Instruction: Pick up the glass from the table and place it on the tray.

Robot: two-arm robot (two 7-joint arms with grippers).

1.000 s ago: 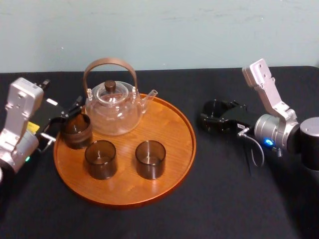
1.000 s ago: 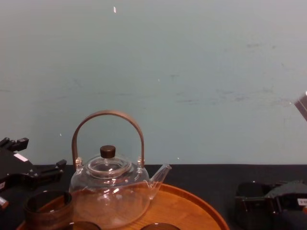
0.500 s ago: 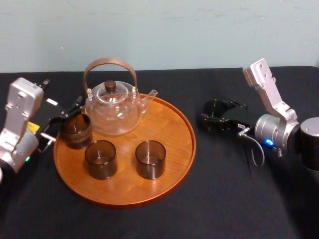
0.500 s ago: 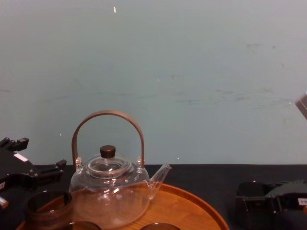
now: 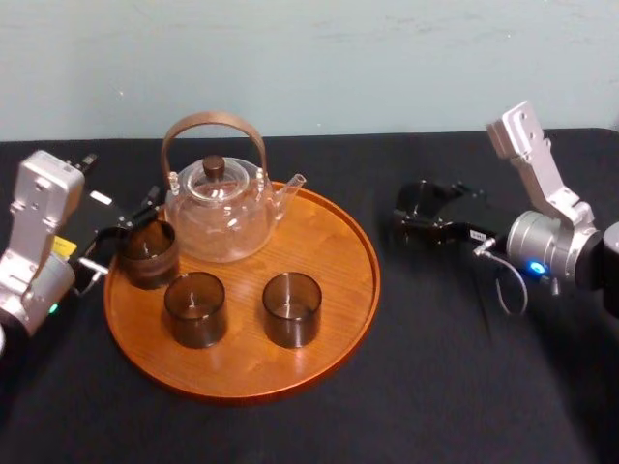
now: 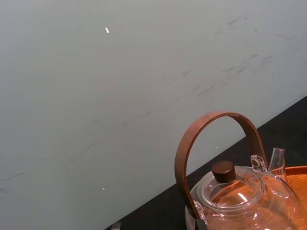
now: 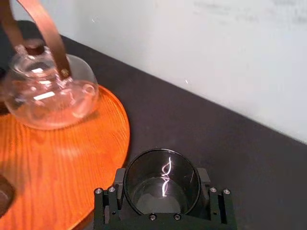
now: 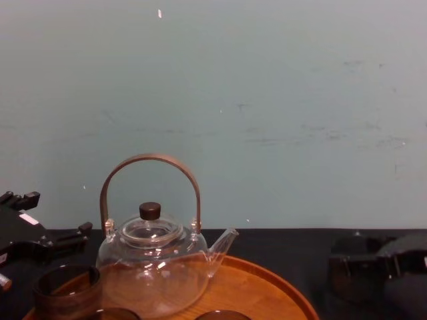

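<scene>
- Three dark glasses sit on the tray [image 5: 329, 242]. The rim glass [image 5: 147, 253] is at its left edge. The front-left glass [image 5: 194, 309] and front-right glass [image 5: 292, 309] stand side by side on the robot's side, apart from each other.
- The teapot [image 5: 218, 208] is clear, with a brown arched handle and a dark lid knob. It stands upright at the tray's rear left with its spout pointing right. The rim glass is just beside it, front-left.
- The fourth one, the glass [image 7: 163, 194] of the task, is not on the tray. It sits right of the tray and apart from the rim, over the black table [image 5: 435, 387].
- The right gripper [image 5: 418, 215] reaches in from the right and is clamped on that glass. Its jaws are spread to the glass's width, one finger against each side of the wall.
- The glass is upright, mouth up. The right wrist view looks straight into it, with only light glints inside.
- Can't tell whether the base rests on the table or is just off it.
- In the right wrist view, the tray's rim curves close by the gripper body but doesn't touch the glass.
- The left gripper [image 5: 131, 232] sits at the tray's left rim, just beside the rim glass. It is open.
- In the chest view, the held glass is a dark shape at lower right, well apart from the teapot.
</scene>
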